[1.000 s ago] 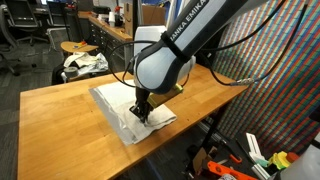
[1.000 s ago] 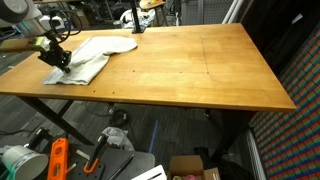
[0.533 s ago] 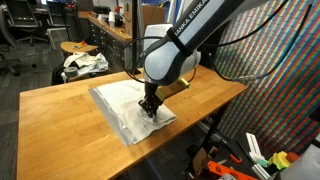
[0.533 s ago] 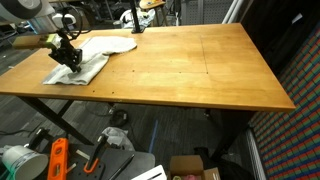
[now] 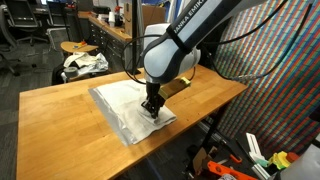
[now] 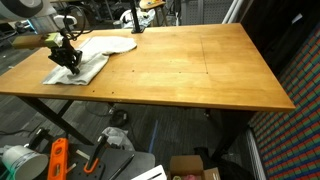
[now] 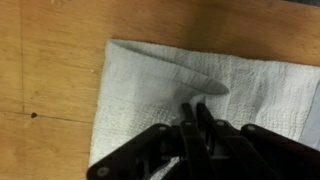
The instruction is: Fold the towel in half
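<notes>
A white towel (image 5: 125, 108) lies flat near one edge of the wooden table (image 5: 60, 110). It also shows in an exterior view (image 6: 98, 52) and fills most of the wrist view (image 7: 150, 75). My gripper (image 5: 152, 109) points straight down onto the towel's edge part, and it also shows in an exterior view (image 6: 68, 58). In the wrist view the fingers (image 7: 195, 106) are slightly apart with a raised ridge of cloth at their tips. The cloth right under the fingers is hidden.
A round stool with crumpled cloth (image 5: 84, 63) stands behind the table. The table edge (image 5: 190, 118) is close to the gripper. Beside the table lie orange tools (image 6: 57, 160) and a cardboard box (image 6: 192, 168). A patterned screen (image 5: 275, 80) stands beside the arm.
The gripper has shifted a short way across the towel, staying low on the cloth. Between half a second ago and now almost nothing has moved.
</notes>
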You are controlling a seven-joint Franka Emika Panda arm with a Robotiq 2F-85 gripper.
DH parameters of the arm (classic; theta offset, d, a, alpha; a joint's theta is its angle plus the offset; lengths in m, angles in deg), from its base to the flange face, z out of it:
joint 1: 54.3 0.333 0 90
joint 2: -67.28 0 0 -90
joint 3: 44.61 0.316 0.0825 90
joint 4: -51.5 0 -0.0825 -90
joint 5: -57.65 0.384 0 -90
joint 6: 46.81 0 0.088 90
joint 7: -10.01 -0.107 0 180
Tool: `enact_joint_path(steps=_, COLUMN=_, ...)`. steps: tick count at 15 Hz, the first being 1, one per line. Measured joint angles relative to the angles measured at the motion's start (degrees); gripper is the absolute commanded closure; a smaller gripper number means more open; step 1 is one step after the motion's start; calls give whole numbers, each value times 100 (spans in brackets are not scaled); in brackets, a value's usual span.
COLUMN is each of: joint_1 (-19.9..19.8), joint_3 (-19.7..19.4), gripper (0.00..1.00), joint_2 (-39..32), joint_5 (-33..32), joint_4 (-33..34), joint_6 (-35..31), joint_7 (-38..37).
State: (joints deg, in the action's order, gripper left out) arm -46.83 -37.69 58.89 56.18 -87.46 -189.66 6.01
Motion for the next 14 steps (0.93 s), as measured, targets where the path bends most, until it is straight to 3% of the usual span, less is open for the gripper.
enact_joint_path(steps=14, joint_1=177, joint_3=466, gripper=88, joint_2=573, joint_5=1143, joint_4=-292, joint_6=154, joint_7=930)
